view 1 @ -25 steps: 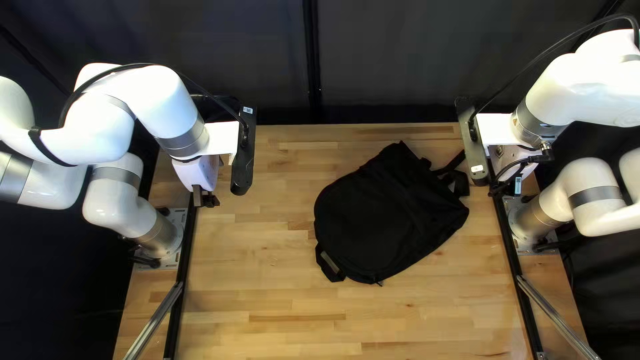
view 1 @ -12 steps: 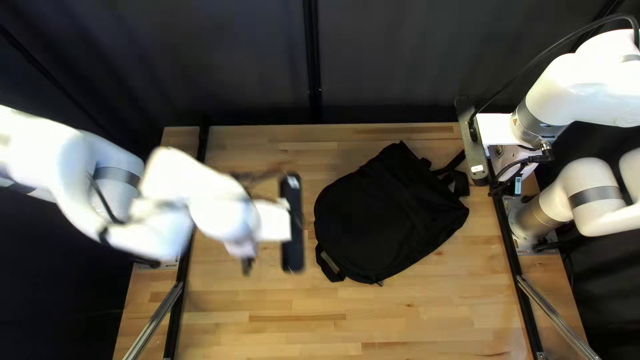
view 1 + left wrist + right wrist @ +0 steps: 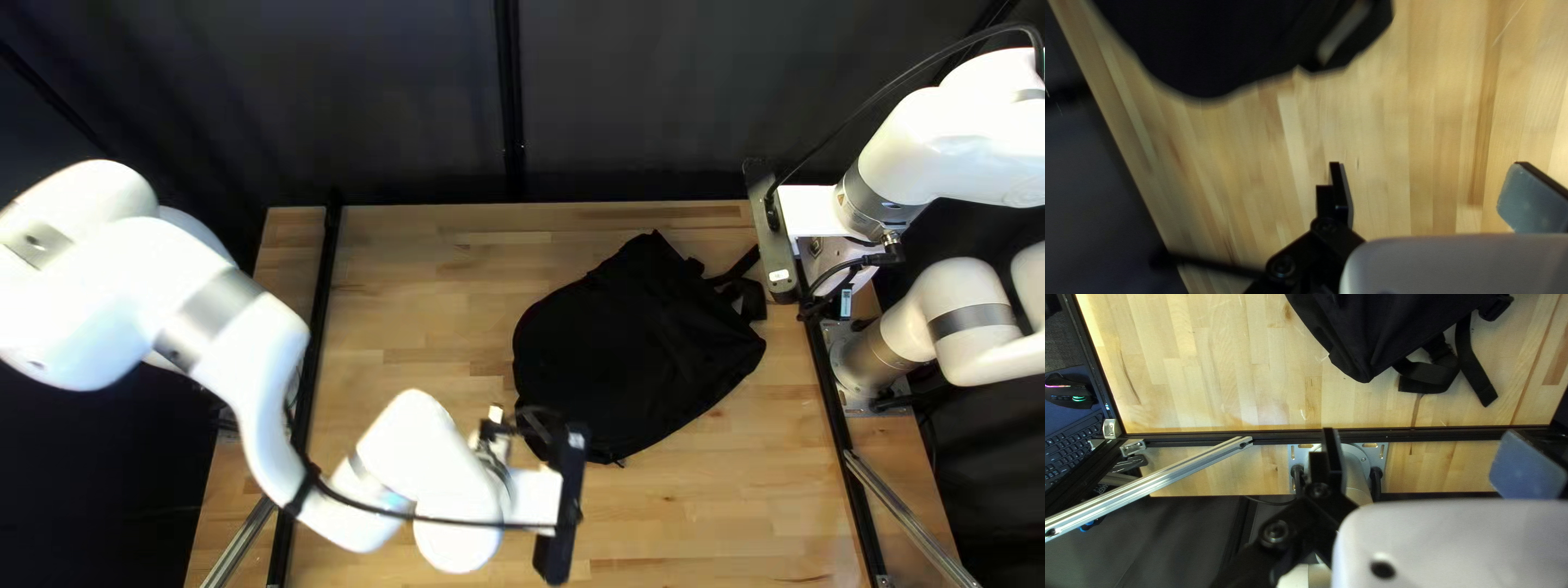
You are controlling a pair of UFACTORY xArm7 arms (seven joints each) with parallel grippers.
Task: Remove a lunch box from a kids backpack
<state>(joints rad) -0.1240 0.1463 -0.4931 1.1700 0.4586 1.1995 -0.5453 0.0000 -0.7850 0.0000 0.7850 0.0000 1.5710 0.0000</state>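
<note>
I'm reaching the left arm over the near part of the table, the left gripper showing against the backpack's near left corner in the top left view. Its wrist view is showing the jaws standing wide apart, with wood between them and the backpack lying ahead. The backpack is resting flat, right of the table's middle, its straps trailing toward the right arm. There I'm holding the right gripper over the black rail, jaws spread wide too.
</note>
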